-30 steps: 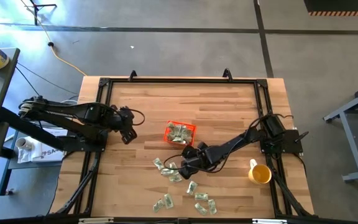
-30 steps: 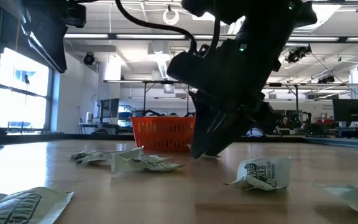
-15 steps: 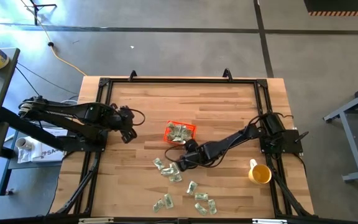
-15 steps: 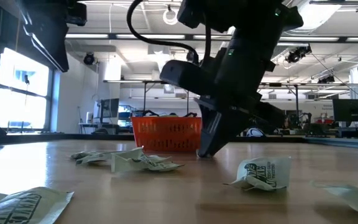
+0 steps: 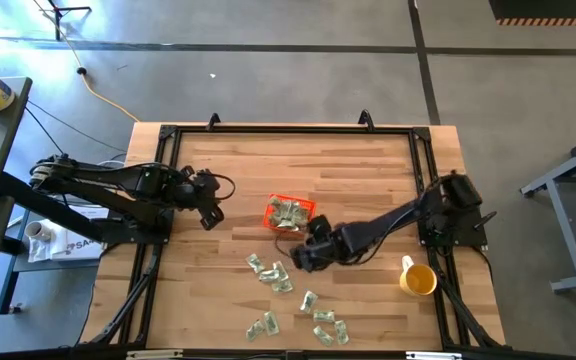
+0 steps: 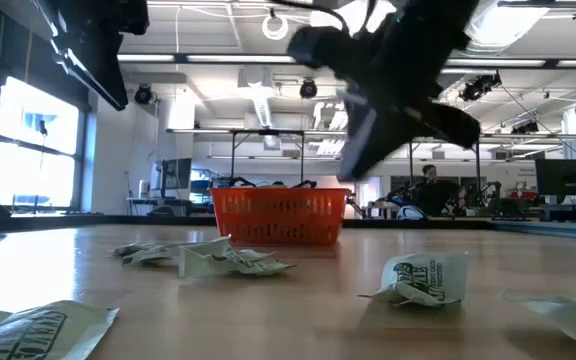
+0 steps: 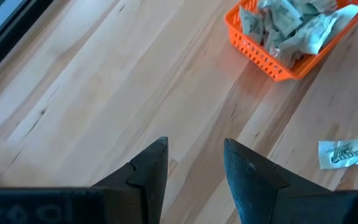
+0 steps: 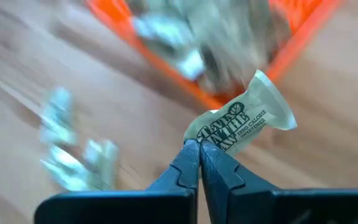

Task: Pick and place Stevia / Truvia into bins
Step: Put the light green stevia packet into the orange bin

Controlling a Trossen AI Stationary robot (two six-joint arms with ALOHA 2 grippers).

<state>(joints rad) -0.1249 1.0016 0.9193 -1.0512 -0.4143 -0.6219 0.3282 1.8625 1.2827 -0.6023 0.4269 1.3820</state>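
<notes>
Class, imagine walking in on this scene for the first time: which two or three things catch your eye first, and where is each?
The orange basket near the table's middle, already heaped with pale green sachets, stands out most. Just in front of it, the right hand is shut on one sachet, lifted off the wood. More loose sachets lie scattered toward the front edge, while the left hand hangs open at the left.

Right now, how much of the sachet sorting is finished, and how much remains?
Done: several sachets already lie in the orange bin. In hand: the right claw is shut on one sachet, lifted off the table close to the bin. Left: about a dozen loose sachets lie on the table. The left claw waits open.
</notes>
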